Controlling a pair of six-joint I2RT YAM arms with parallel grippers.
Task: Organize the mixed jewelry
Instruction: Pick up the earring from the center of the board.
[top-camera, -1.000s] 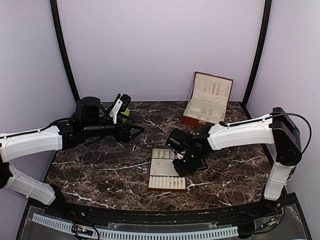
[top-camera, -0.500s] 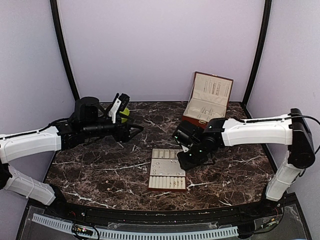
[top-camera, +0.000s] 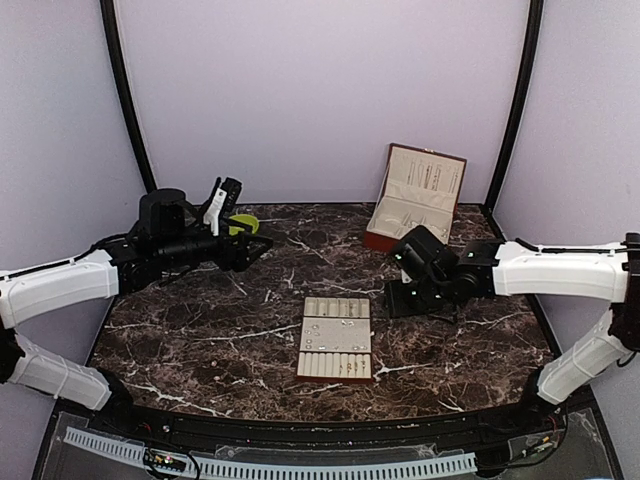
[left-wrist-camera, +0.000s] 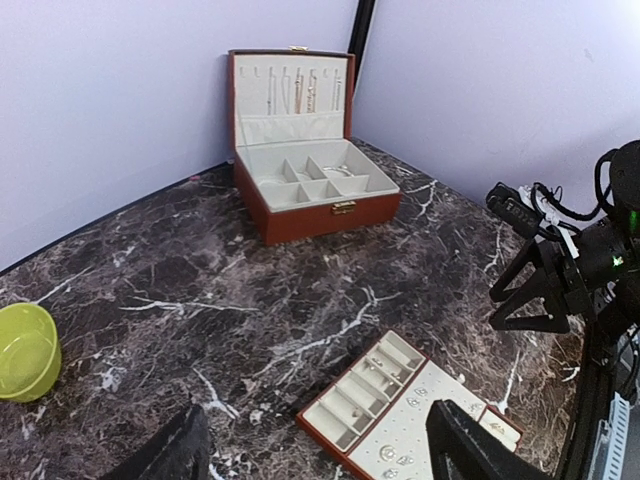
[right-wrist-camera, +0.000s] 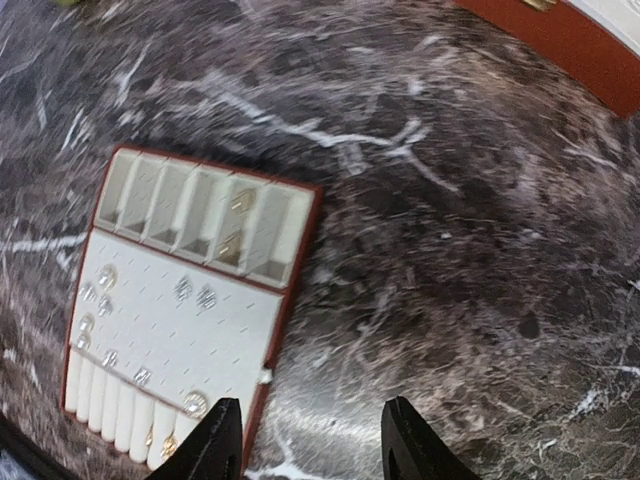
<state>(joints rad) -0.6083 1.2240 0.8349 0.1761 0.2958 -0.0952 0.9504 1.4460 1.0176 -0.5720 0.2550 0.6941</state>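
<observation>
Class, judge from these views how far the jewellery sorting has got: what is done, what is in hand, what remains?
Done: studs sit on the tray, and chains hang in the lid of the open jewelry box. In hand: nothing; the left pincer and right pincer are both open and empty. Left: unclear; no loose pieces show on the marble table, and the visible part of the green bowl looks empty.

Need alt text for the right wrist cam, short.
A beige slotted tray with a brown edge lies on the dark marble table, small silvery studs dotted across its pad. The open right gripper shows at the bottom edge.
</observation>
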